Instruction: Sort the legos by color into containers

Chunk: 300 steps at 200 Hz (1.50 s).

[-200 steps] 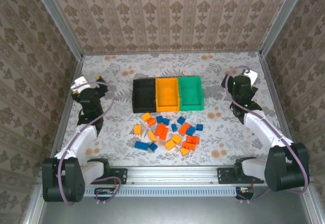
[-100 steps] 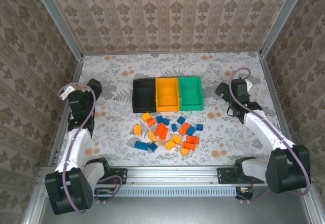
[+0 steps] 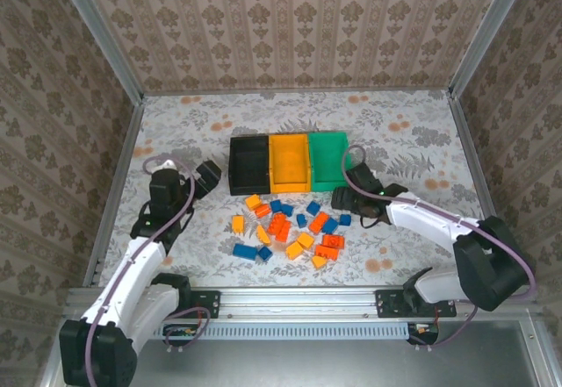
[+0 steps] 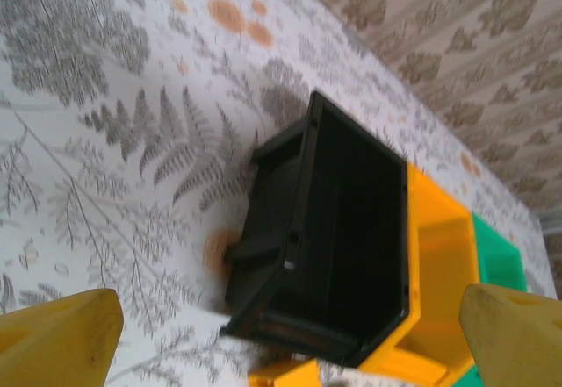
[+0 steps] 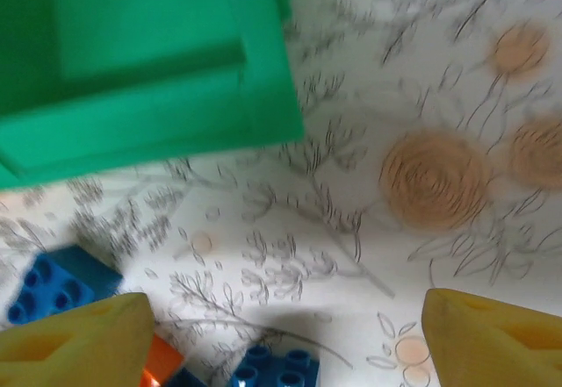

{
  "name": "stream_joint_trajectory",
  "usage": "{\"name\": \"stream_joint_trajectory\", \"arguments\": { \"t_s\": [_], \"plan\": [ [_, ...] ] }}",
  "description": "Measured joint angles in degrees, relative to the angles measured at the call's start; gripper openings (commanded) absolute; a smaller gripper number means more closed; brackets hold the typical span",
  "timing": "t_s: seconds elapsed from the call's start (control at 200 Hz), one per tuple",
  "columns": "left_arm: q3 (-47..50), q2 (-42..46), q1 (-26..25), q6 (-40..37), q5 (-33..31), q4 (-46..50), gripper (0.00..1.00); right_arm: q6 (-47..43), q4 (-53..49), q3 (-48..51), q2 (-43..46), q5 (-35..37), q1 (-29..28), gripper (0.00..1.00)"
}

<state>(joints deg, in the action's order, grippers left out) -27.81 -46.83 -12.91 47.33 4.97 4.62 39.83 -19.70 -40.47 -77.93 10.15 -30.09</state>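
1. Left gripper [image 3: 209, 178] hangs left of centre beside the black bin [image 3: 248, 168], its jaws spread wide and empty.
2. We see the right gripper [image 3: 342, 199] parted, holding nothing, just below the green bin [image 3: 330, 162].
3. We find the legos [image 3: 290, 229] scattered at centre frame, below the bins.

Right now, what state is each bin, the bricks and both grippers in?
black bin, upright, empty
orange-yellow bin, upright, empty
green bin, upright, empty
legos, loose on the table in front of the bins, none sorted
left gripper, open, holding nothing
right gripper, open, holding nothing
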Motion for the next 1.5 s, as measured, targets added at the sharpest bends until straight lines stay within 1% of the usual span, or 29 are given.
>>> {"name": "stream_joint_trajectory", "arguments": {
  "t_s": [0.165,0.335,0.49,0.64,0.76,0.905,1.065,1.205,1.35,1.44,1.5],
  "plan": [
    [2.4,0.1,-1.6,0.0,0.2,0.2,1.00,3.8,0.0,0.9,-1.1,1.5,-2.1,0.63],
    [3.4,0.1,-1.7,0.0,0.3,0.2,1.00,5.5,0.0,1.2,-1.2,2.1,-2.6,0.63],
    [3.5,0.0,-1.7,0.0,0.4,0.2,1.00,5.9,0.1,1.9,-3.4,1.8,-4.3,0.62],
    [3.5,-0.4,-1.7,0.0,0.4,0.1,1.00,6.9,1.2,2.4,-4.6,1.6,-5.0,0.56],
    [3.5,-0.9,-1.7,0.0,0.5,0.1,1.00,7.3,1.8,2.5,-4.8,1.4,-5.1,0.47],
    [3.5,-1.4,-1.9,0.0,0.7,0.1,1.00,7.3,1.7,3.1,-4.8,1.4,-5.2,0.40],
    [3.5,-1.9,-2.4,0.0,0.7,0.1,1.00,7.3,1.2,3.1,-3.6,1.3,-5.2,0.35],
    [3.4,-2.6,-2.9,0.0,0.7,0.2,1.00,6.8,-0.7,3.0,0.8,1.2,-5.2,0.34],
    [2.8,-3.1,-3.7,0.0,0.7,1.0,1.00,4.3,-4.2,-2.3,3.2,2.0,-5.1,0.34],
    [1.9,-3.1,-4.5,0.0,0.6,2.2,1.00,2.5,-4.8,-7.9,2.4,2.8,-4.5,0.35],
    [1.2,-3.1,-5.2,0.0,0.5,3.1,1.00,1.3,-4.6,-12.3,0.4,3.4,-3.8,0.35]
  ]
}}
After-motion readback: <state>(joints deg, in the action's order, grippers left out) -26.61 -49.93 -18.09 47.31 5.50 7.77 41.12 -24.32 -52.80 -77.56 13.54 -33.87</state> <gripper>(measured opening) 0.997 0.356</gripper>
